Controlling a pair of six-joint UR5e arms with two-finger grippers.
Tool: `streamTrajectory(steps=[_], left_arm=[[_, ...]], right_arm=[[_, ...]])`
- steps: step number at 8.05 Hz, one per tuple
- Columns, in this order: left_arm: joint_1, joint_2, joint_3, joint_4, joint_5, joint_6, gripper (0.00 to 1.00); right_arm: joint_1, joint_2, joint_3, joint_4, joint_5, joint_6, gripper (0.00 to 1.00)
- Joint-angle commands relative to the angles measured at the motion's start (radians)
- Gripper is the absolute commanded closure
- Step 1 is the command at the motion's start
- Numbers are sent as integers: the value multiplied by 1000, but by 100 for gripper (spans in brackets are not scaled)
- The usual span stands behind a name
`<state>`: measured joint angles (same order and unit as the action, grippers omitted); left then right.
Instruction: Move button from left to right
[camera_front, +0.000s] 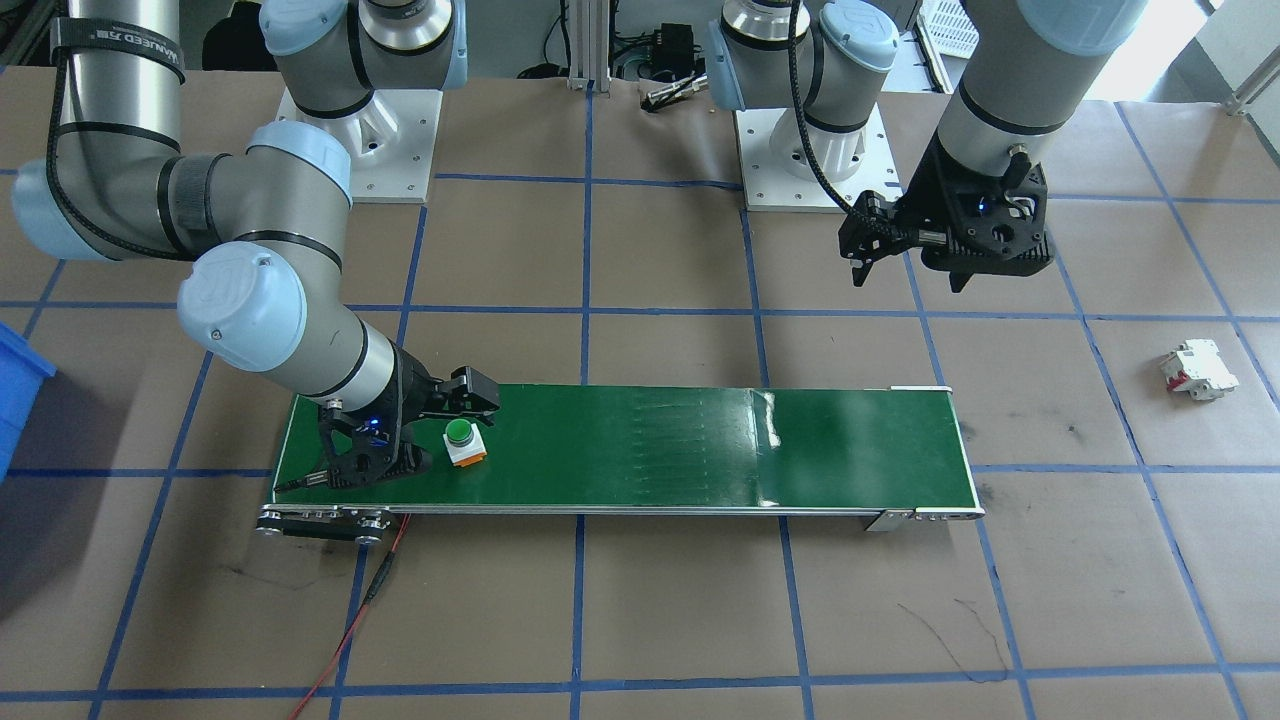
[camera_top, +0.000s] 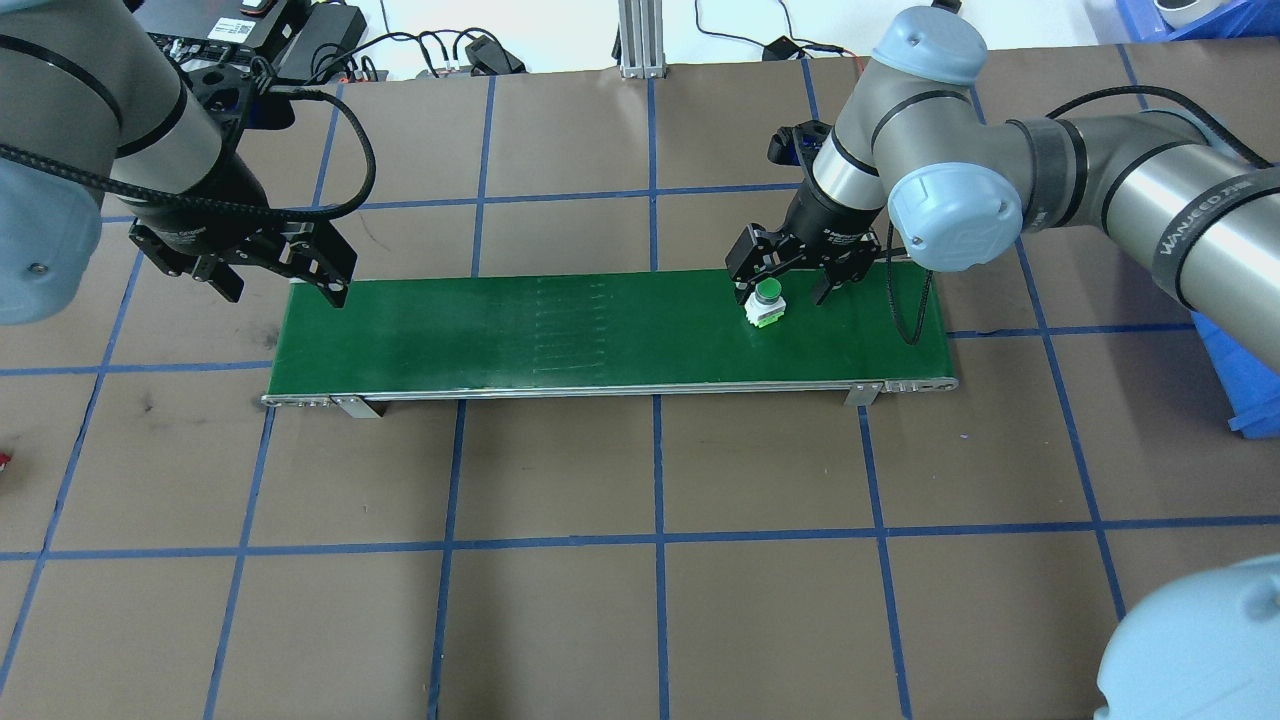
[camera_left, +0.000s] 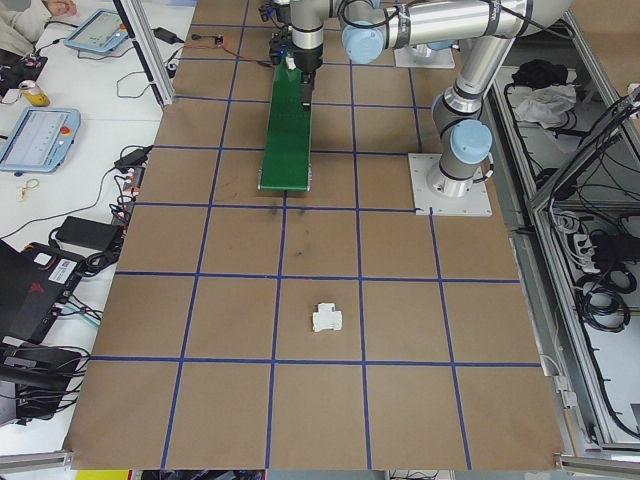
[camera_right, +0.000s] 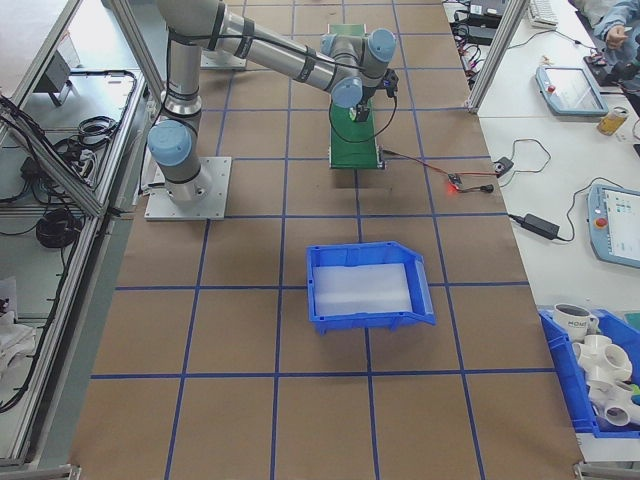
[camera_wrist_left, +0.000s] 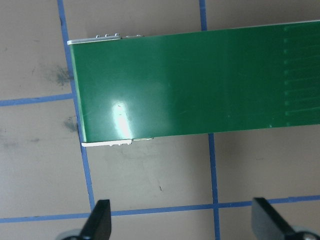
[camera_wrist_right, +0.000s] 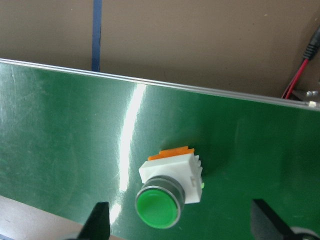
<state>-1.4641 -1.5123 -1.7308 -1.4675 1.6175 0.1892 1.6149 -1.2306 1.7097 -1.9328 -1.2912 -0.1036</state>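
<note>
Since the button stands upright on the green conveyor belt toward the robot's right end, green cap up, I judge it still has to be gripped and lifted off. The right gripper hangs low over it with fingers spread wide and nothing held; in the right wrist view the button sits between the two fingertips but nearer the left one, not centred. That is my main worry: if I shut from here, one finger meets the white body first and may shove or tip it, since it is small and top-heavy on a slick belt. Its ribbed side and round cap could also slip out of a shallow pinch. If the belt runs, the button drifts out of the jaws.

The left gripper hovers over the belt's other end, also wide open and empty, well apart. A white breaker lies on the brown table, far off and no risk.
</note>
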Motion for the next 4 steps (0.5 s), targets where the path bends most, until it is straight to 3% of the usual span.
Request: streamTrajectory(steps=[1, 2, 4], left_arm=[[-1, 6, 7, 29, 5, 6, 0], [1, 15, 4, 27, 2, 9, 0], [-1, 18, 2, 29, 5, 12, 0]], right_arm=[[-1, 2, 7, -2, -116, -19, 15], [-3, 2, 5, -5, -187, -65, 39], [-12, 0, -4, -3, -227, -93, 74]])
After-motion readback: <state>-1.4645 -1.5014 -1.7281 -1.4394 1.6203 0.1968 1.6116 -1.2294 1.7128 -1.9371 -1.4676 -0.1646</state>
